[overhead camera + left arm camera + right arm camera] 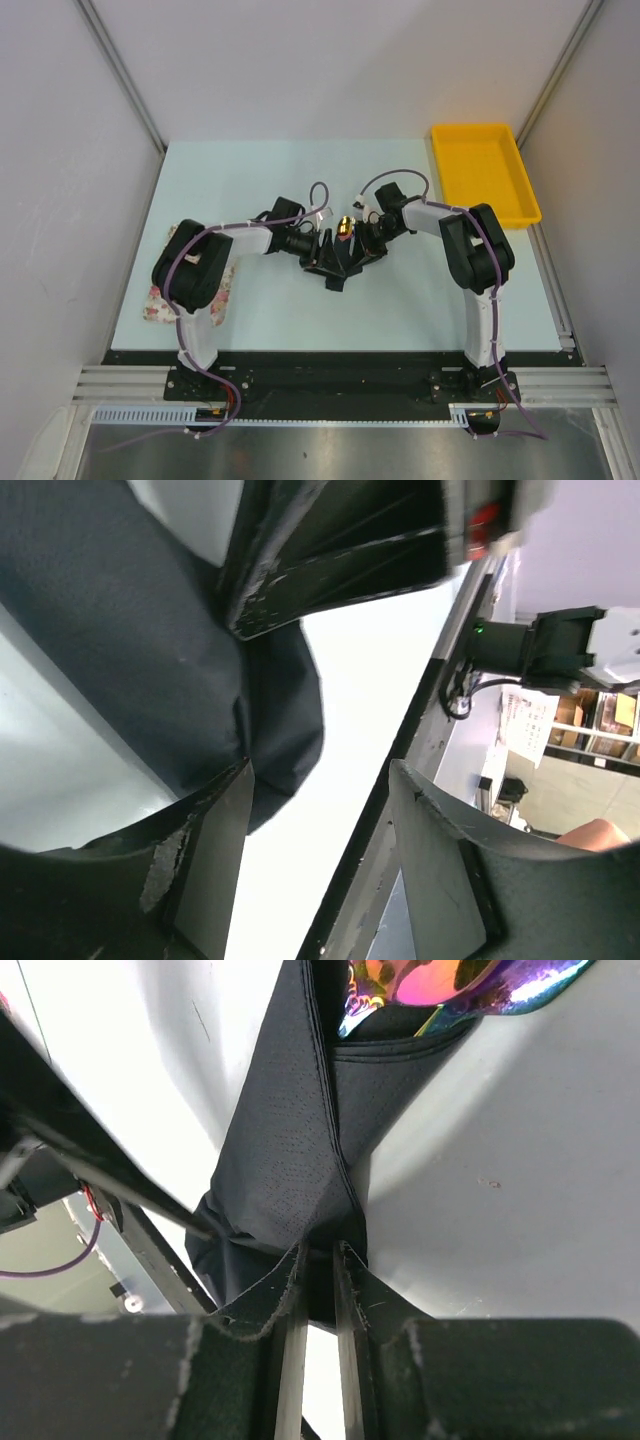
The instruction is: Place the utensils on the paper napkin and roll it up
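Note:
The black paper napkin (290, 1150) is folded into a long wrap, and my right gripper (318, 1250) is shut on its near end. Shiny iridescent ends of the utensils (460, 982) stick out of the wrap's far end. From above, the napkin (335, 265) lies at mid-table between both grippers, with a gold utensil tip (345, 225) showing. My left gripper (322, 780) is open, with napkin and bare table showing between its fingers. Its left finger (215, 860) sits at the napkin's (130, 650) edge. In the top view the left gripper (312, 245) faces the right gripper (365, 240).
A yellow tray (485, 172) stands at the back right. A pink floral cloth mat (160, 303) lies at the left under my left arm. The table's dark front edge (400, 750) runs close by the left fingers.

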Action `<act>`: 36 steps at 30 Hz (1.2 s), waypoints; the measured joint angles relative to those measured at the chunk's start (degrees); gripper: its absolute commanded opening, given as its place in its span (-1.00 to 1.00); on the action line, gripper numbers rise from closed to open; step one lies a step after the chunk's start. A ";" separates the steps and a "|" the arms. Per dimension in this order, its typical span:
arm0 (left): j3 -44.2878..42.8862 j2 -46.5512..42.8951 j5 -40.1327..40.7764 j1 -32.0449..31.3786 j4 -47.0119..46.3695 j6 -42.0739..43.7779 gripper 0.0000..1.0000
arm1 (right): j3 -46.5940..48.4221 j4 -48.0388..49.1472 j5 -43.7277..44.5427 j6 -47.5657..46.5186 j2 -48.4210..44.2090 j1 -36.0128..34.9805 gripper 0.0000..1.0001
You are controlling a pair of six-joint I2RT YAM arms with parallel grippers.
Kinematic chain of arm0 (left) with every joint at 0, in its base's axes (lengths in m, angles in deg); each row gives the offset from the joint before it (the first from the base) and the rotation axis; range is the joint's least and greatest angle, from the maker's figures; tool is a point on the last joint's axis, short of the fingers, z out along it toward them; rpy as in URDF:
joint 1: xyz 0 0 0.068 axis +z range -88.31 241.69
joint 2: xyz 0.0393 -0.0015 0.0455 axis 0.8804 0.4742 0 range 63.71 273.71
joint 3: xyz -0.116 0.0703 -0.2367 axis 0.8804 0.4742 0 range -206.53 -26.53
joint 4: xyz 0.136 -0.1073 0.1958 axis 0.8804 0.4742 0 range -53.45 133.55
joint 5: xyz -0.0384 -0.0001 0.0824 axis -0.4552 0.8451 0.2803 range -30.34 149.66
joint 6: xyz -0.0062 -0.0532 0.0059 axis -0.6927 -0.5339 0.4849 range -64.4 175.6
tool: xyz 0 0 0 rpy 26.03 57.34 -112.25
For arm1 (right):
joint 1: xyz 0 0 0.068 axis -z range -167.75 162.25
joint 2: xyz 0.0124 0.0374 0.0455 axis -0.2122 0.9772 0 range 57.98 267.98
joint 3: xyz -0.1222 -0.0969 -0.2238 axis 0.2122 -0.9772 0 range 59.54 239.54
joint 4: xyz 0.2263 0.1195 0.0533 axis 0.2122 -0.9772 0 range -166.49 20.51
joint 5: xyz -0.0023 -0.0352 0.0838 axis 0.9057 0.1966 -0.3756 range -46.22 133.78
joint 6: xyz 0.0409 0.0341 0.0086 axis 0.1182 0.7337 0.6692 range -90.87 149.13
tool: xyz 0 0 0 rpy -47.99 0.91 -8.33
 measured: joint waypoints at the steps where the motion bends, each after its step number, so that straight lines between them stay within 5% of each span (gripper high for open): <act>1: 0.09 -0.61 0.00 0.15 -0.24 -0.31 0.23 | 0.00 0.00 0.02 -0.22 0.00 -0.04 -0.59; 18: 0.09 2.34 -0.96 -0.81 -0.55 -2.60 -0.61 | -0.68 0.76 0.44 -1.31 -0.87 -0.50 -0.38; 36: -0.59 5.88 0.37 -1.44 5.33 1.20 -0.77 | 1.01 1.11 0.68 1.66 -2.45 -0.09 -0.39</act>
